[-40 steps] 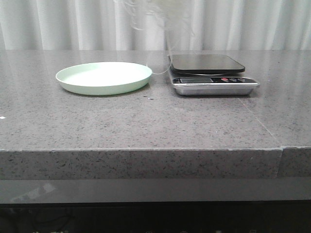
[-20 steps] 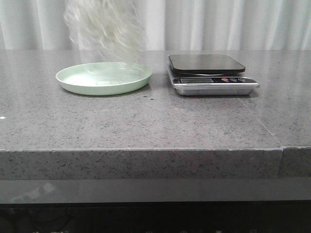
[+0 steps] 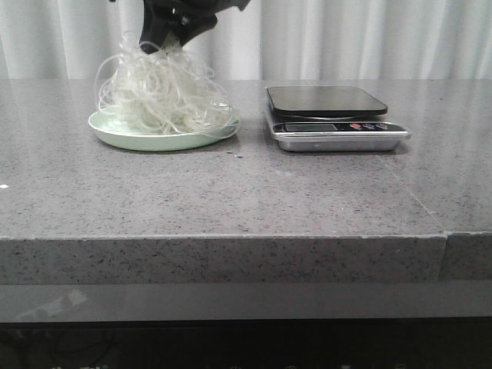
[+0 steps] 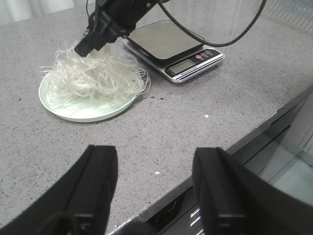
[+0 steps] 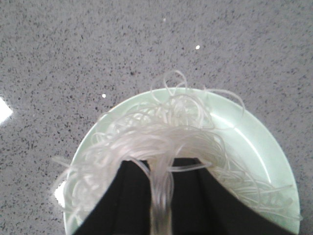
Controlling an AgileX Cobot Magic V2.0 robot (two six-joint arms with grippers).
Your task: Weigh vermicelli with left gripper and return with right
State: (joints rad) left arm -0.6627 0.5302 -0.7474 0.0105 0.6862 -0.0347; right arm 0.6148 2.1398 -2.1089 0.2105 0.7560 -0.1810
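Observation:
The vermicelli (image 3: 161, 96) is a bushy nest of thin whitish strands resting on the pale green plate (image 3: 115, 131) at the table's left. My right gripper (image 3: 157, 42) comes down from above, shut on a bundle of its top strands. The right wrist view shows strands (image 5: 161, 196) pinched between the two black fingers above the plate (image 5: 259, 147). The left wrist view takes in the vermicelli (image 4: 93, 78), plate (image 4: 88, 113) and scale (image 4: 171, 44) from afar. My left gripper (image 4: 154, 161) hangs open over the table's near edge, nothing between its fingers.
A kitchen scale (image 3: 330, 115) with a dark platform and steel front stands right of the plate, nothing on it. A black cable (image 4: 234, 34) loops above the scale. White curtains hang behind the grey stone table (image 3: 246, 192).
The vermicelli has swung left from above the scale and come down onto the plate. The right gripper has dropped into view at the top of the front view.

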